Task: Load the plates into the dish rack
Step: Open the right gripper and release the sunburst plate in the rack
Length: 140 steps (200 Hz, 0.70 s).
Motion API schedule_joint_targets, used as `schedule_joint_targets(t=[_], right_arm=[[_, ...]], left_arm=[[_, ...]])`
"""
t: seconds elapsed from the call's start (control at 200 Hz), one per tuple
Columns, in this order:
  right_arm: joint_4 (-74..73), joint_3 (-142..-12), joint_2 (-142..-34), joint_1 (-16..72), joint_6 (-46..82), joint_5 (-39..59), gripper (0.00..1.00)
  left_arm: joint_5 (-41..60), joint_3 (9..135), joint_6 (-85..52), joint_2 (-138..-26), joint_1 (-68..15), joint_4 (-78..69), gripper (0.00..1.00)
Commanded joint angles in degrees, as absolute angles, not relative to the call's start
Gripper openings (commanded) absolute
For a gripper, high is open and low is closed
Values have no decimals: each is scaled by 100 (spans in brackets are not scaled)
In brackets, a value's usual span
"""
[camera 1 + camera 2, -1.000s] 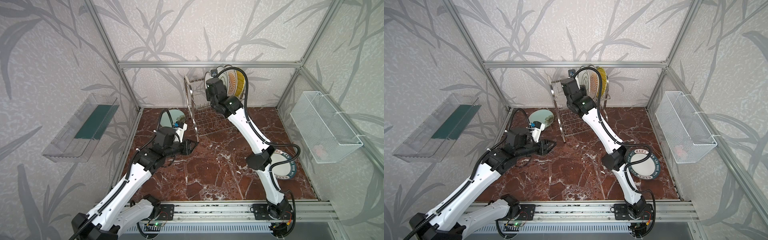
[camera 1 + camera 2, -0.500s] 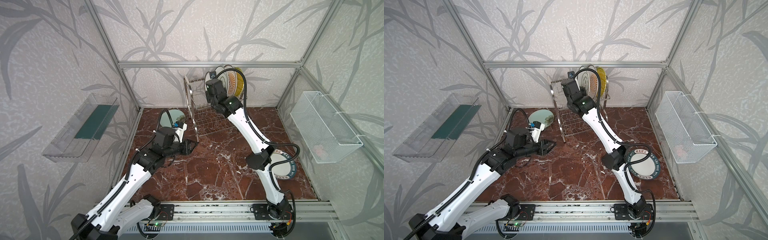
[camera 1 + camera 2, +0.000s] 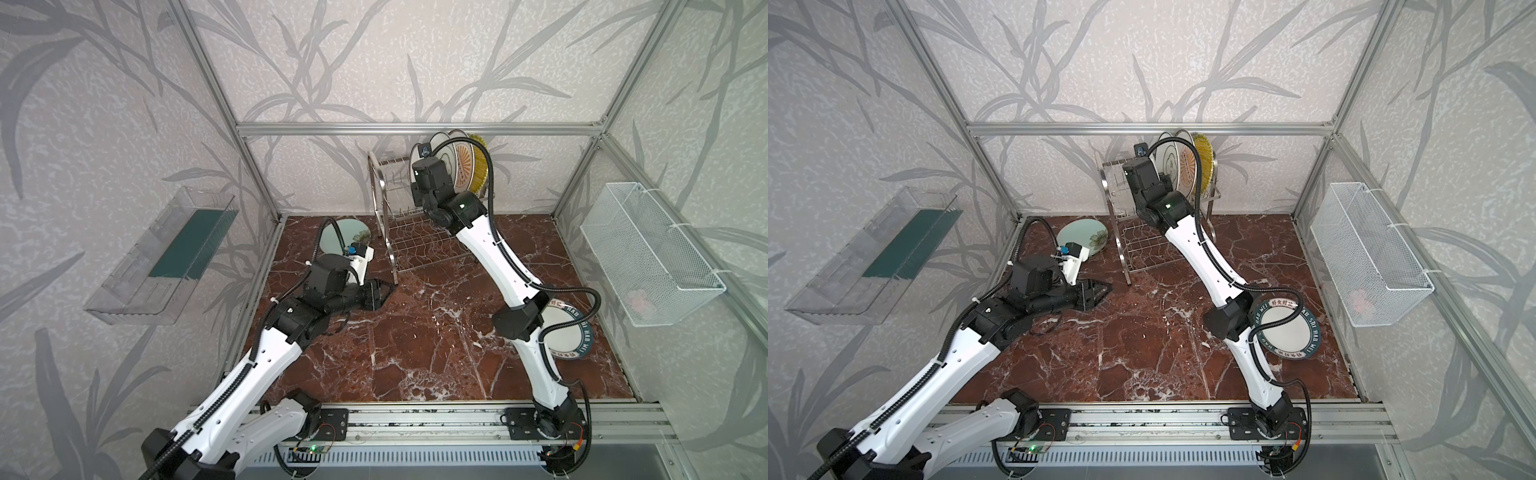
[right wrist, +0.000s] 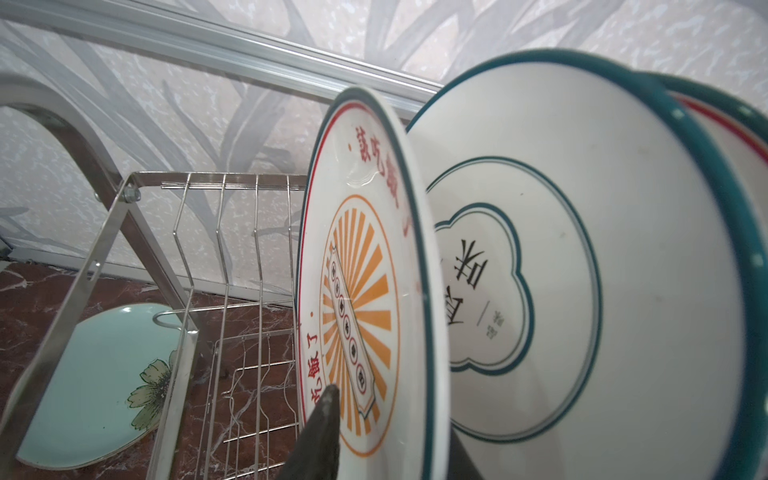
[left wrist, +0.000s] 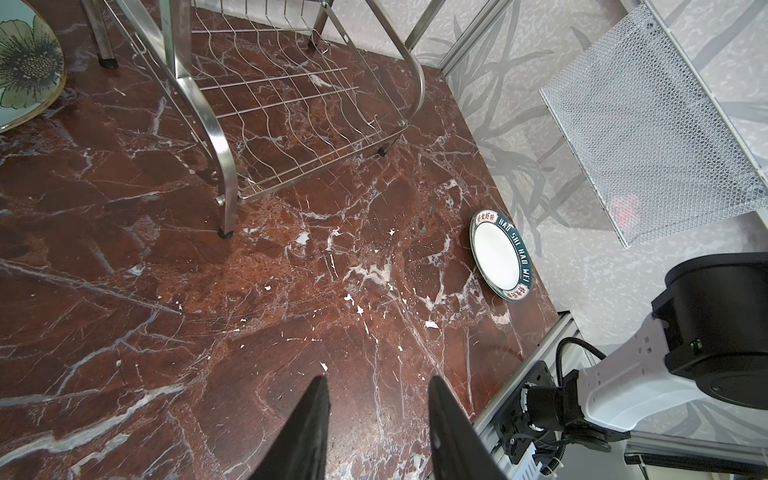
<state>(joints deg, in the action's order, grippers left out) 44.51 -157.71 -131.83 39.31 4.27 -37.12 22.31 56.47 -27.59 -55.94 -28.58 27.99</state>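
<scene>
Right gripper (image 4: 390, 411) parted; wrist shows plate (image 4: 353, 291) straddled, seemingly.

Overhead stereo pair, two wrist close-ups

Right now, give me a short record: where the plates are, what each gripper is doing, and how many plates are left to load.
Rack: shiny steel wire dish rack, four plates on edge in upper tier
Seen there: white orange-sunburst plate, white quatrefoil plate, yellow ribbed plate
On table: pale mint flower plate, white teal-lettered plate
Left gripper: open, empty
Right gripper: straddles sunburst plate's rim, grip unclear
Left to load: two
</scene>
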Motion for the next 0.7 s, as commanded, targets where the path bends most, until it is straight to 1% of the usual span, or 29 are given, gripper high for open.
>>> schedule_joint_targets(t=[0.0, 0.215, 0.32, 0.505, 0.695], right_arm=[[4482, -15899, -12802, 3928, 375, -3622, 37], [4475, -15890, -12644, 3962, 345, -3529, 45], [4454, -15891, -12562, 3992, 287, -3524, 47], [4429, -15882, -12402, 4025, 209, -3518, 52], [4403, -15797, -12197, 4065, 157, -3465, 61]], left_arm=[[2197, 5589, -2760, -5476, -2837, 2873, 39], [2144, 5578, -2810, -5434, -2835, 2874, 39], [2128, 5579, -2844, -5415, -2835, 2883, 39], [2110, 5590, -2900, -5421, -2837, 2887, 39], [2064, 5608, -2931, -5432, -2839, 2887, 40]])
